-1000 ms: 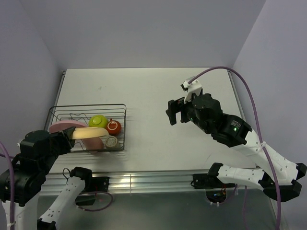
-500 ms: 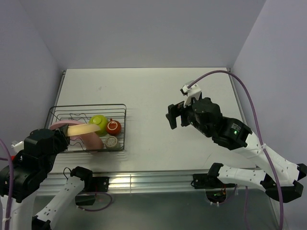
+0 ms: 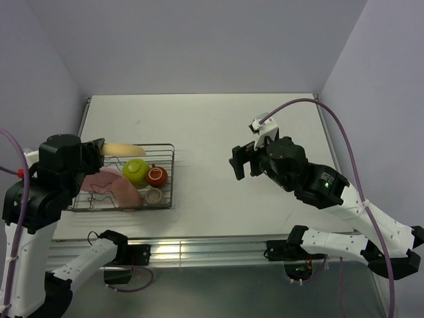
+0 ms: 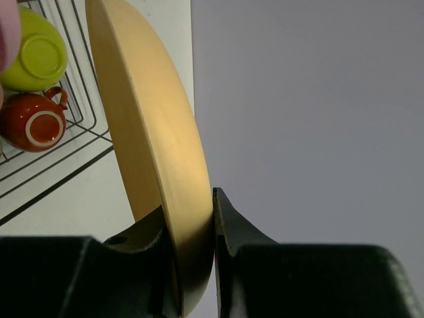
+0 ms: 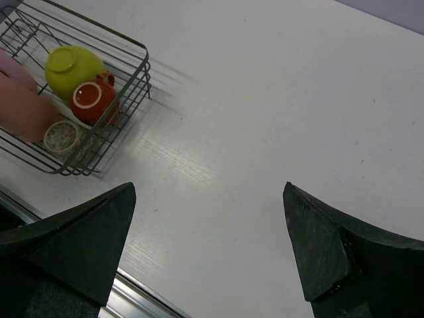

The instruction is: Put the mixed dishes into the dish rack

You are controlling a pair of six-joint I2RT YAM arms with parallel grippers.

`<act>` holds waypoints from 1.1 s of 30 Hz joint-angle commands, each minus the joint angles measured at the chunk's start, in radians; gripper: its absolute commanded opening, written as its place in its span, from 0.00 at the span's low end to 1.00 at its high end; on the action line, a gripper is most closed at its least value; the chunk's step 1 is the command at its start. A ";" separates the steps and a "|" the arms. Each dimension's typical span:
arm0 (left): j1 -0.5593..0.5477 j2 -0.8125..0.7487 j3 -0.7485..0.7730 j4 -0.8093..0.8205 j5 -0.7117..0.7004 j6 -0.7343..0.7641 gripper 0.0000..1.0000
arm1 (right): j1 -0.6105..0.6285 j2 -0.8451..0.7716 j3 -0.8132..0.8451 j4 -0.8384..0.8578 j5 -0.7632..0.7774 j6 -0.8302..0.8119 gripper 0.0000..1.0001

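Pale desk (image 3: 218,126), bare lavender-grey walls. At its left, the dish rack (image 3: 165,147) already carries the pink plate (image 3: 106,184), lime-green bowl (image 3: 135,171), red-orange mug (image 3: 157,175) and beige-grey cup (image 3: 154,195). The left fingers (image 4: 232,232) pinch the yellow-orange plate (image 4: 156,132) by its rim above the rack's far edge; to my eye it is the last piece. The right fingers (image 5: 79,232) hang wide apart, empty, well away.

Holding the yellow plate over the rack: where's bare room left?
Crowded: pink plate, lime-green bowl, red-orange mug and beige cup fill the dish rack's near and middle part. Bare wires show along its far rim, below the yellow-orange plate in the left gripper. The table right of it is bare.
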 commanded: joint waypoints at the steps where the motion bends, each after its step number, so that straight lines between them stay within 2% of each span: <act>1: -0.004 0.046 0.057 0.112 -0.020 0.101 0.00 | 0.006 -0.016 0.014 0.027 0.027 -0.014 1.00; 5: 0.022 0.199 0.175 0.095 -0.053 0.204 0.00 | 0.006 -0.013 0.023 0.022 0.031 -0.017 1.00; 7: 0.120 0.297 0.229 0.097 0.018 0.345 0.00 | 0.007 -0.014 0.024 0.019 0.031 -0.017 1.00; 10: 0.259 0.379 0.295 0.081 0.155 0.440 0.00 | 0.006 -0.017 0.021 0.018 0.031 -0.016 1.00; 13: 0.326 0.413 0.297 0.104 0.173 0.490 0.00 | 0.006 -0.024 0.009 0.019 0.028 -0.014 1.00; 17: 0.451 0.446 0.297 0.045 0.222 0.548 0.00 | 0.006 -0.033 -0.009 0.024 0.029 -0.016 1.00; 24: 0.554 0.422 0.148 0.099 0.303 0.589 0.00 | 0.006 -0.037 -0.031 0.031 0.024 -0.014 1.00; 33: 0.556 0.404 -0.090 0.308 0.404 0.571 0.00 | 0.004 -0.045 -0.054 0.038 0.040 -0.016 1.00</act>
